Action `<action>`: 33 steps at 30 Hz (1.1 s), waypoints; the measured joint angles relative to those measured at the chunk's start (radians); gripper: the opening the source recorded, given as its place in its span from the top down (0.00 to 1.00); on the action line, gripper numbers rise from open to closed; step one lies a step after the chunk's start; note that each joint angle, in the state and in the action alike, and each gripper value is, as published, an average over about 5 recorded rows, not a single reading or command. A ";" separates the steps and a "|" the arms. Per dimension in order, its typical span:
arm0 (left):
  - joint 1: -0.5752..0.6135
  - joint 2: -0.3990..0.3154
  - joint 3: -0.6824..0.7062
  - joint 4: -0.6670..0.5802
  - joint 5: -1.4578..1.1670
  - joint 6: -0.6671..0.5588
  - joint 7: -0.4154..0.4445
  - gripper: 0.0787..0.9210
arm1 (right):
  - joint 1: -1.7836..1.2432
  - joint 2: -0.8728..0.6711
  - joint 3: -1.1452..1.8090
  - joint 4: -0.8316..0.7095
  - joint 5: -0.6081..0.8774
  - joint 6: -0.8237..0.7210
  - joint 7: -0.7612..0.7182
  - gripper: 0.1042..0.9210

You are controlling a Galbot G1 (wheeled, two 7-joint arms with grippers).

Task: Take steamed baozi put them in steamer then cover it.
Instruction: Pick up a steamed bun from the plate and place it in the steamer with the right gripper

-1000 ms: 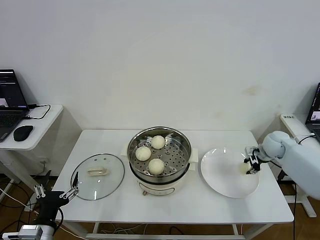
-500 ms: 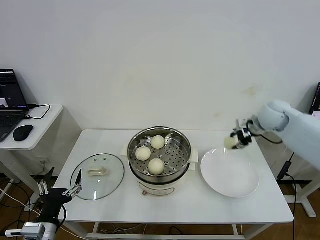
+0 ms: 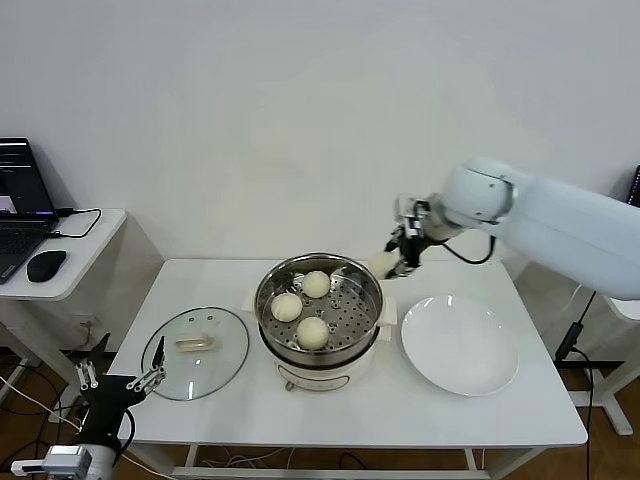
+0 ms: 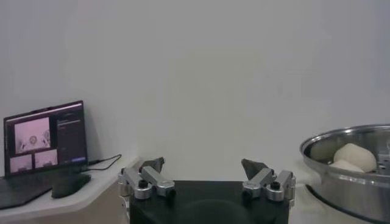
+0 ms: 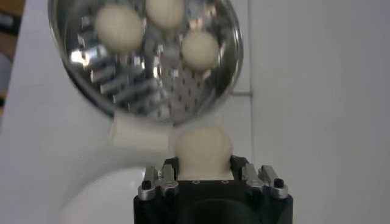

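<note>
The right gripper (image 3: pixel 397 259), pinching the fourth baozi (image 3: pixel 383 264) above the steamer (image 3: pixel 318 305) rim, could drop it outside if released early; the left gripper (image 3: pixel 118 385) hangs spread, idle.

In the right wrist view we see the round cream-white dough bun (image 5: pixel 203 148) only in part; its near side sits behind the black body of the right gripper (image 5: pixel 205 172), whose lower edge the frame cuts off. The round shiny steel steamer (image 5: pixel 146 55) is cropped at the picture's edge there and smeared. In the left wrist view we get only a slice of the steamer, cropped at the side. In the head view the grey laptop (image 3: pixel 20 215) is cut by the frame's edge, but the left gripper (image 3: pixel 118 382) looks clear enough for us to see its spread fingertips.
</note>
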 measured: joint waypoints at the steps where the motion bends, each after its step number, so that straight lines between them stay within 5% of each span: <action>1: 0.001 0.000 -0.002 0.000 -0.001 0.000 0.000 0.12 | -0.002 0.015 -0.006 -0.002 0.015 -0.011 0.013 0.47; 28: 0.007 -0.010 -0.027 0.002 -0.012 -0.003 0.000 0.12 | -0.156 0.184 -0.051 -0.105 0.048 -0.107 0.146 0.47; 33: 0.005 -0.012 -0.025 0.002 -0.011 -0.003 0.000 0.12 | -0.161 0.180 -0.039 -0.102 0.049 -0.110 0.151 0.35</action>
